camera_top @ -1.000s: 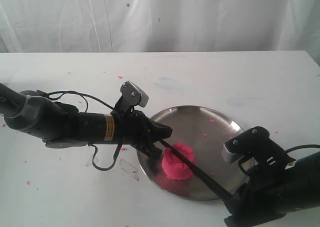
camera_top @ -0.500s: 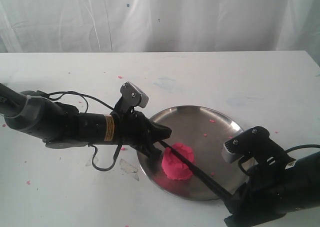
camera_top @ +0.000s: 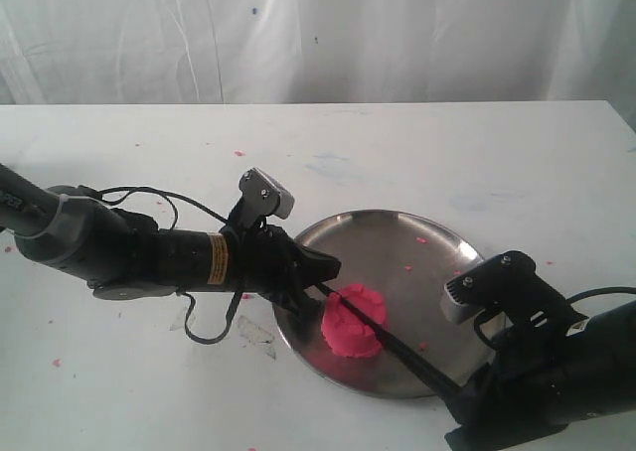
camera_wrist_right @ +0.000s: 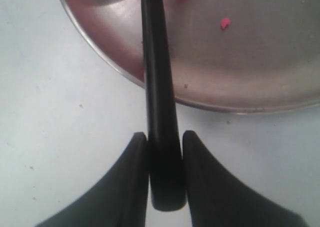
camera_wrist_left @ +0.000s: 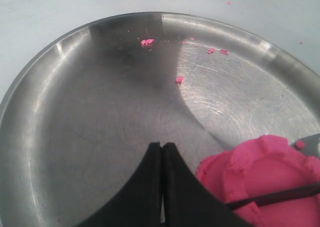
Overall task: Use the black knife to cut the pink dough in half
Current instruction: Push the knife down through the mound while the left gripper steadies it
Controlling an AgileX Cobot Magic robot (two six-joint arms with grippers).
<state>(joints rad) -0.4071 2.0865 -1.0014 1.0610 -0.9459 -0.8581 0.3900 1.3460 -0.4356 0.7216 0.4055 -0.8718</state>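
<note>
Left tool (camera_wrist_left: 161, 149): fingers pressed together, nothing between them, tip low over the steel plate (camera_wrist_left: 100, 112), just beside the dough.
Right tool (camera_wrist_right: 164, 137): pinching the black knife (camera_wrist_right: 157, 87) by the end of its handle, out past the plate's rim, over the white worktop (camera_top: 447, 143).
Pink dough (camera_top: 353, 322): one lump, sitting on the plate's near-left part in the exterior view.
Blade: runs from the right tool up across the top of the lump, its point close to the left tool; can't tell whether they touch.
Crumbs (camera_wrist_left: 147, 42): tiny pink bits scattered on the plate's far side.
</note>
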